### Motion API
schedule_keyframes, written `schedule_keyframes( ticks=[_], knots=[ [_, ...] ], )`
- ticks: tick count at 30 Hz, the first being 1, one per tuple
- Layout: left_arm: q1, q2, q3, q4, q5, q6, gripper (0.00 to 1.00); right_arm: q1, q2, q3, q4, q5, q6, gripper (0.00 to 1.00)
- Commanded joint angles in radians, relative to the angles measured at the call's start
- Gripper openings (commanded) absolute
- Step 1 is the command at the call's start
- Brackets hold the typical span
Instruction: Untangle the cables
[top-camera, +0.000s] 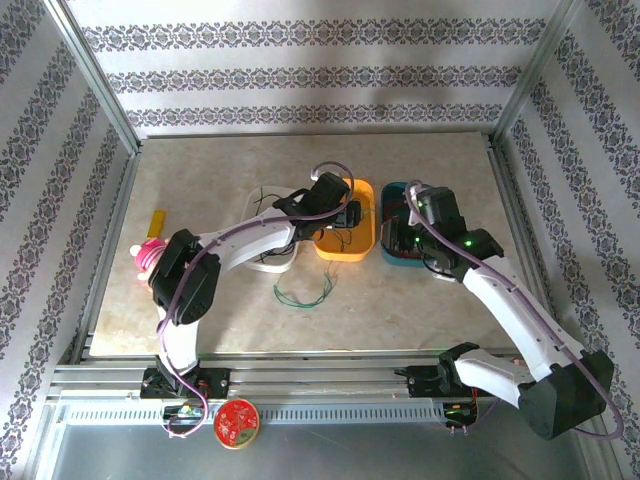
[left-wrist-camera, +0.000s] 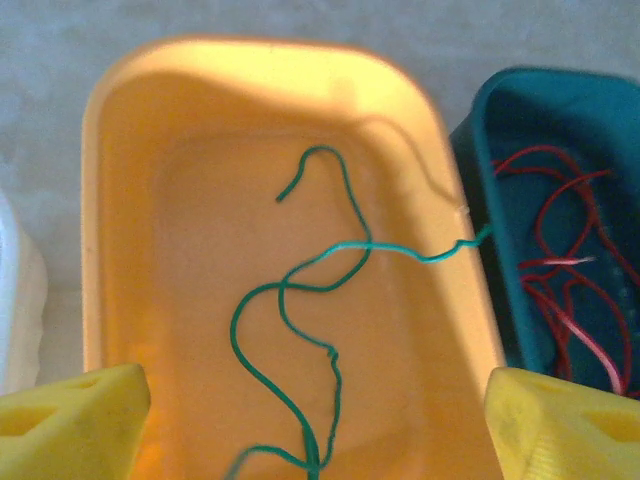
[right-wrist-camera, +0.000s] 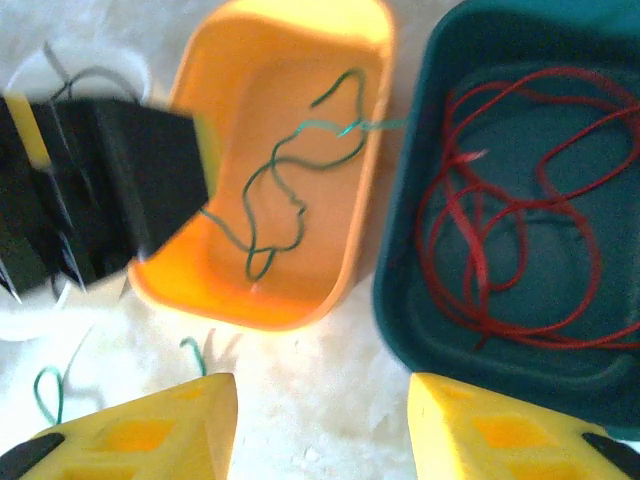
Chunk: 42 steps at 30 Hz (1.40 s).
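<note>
A green cable (left-wrist-camera: 300, 290) lies loosely looped in the orange tray (left-wrist-camera: 130, 200), with one end draped over the rim toward the teal tray (left-wrist-camera: 500, 120). My left gripper (left-wrist-camera: 318, 372) hovers over it, open wide and gripping nothing; from above, the left gripper (top-camera: 348, 215) sits over the orange tray (top-camera: 362, 190). Red cables (right-wrist-camera: 510, 220) lie coiled in the teal tray (right-wrist-camera: 420, 300). A black cable (right-wrist-camera: 95, 72) arcs in the white tray (right-wrist-camera: 25, 325). Another green cable (top-camera: 305, 292) lies on the table. My right gripper (right-wrist-camera: 320, 380) is open above the left edge of the teal tray.
A yellow stick (top-camera: 157, 222) and a pink object (top-camera: 150, 255) lie at the table's left side. A red round item (top-camera: 236, 422) rests on the front rail. The left arm's black wrist (right-wrist-camera: 100, 200) hangs blurred beside the orange tray.
</note>
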Motion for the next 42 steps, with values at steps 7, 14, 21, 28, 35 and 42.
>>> schedule_keyframes(
  ticks=[7, 14, 21, 28, 35, 42],
  knots=[
    [-0.038, -0.370, -0.317, 0.007, -0.029, 0.110, 0.89, 0.123, 0.028, -0.099, 0.039, -0.023, 0.034, 0.48],
    [-0.116, -0.450, -0.482, -0.125, 0.106, 0.180, 0.88, 0.073, 0.106, -0.062, 0.053, 0.015, 0.077, 0.49],
    [-0.182, -0.382, -0.491, -0.251, 0.171, 0.262, 0.84, 0.054, 0.116, -0.076, 0.070, -0.008, 0.095, 0.48],
    [-0.210, -0.282, -0.476, -0.311, 0.182, 0.384, 0.80, 0.050, 0.113, -0.099, 0.067, -0.021, 0.105, 0.48],
    [-0.216, -0.183, -0.436, -0.316, 0.173, 0.461, 0.53, 0.034, 0.105, -0.102, 0.054, -0.024, 0.105, 0.48],
    [-0.216, -0.193, -0.433, -0.295, 0.273, 0.469, 0.06, 0.003, 0.059, -0.114, 0.045, 0.025, 0.122, 0.48]
  ],
)
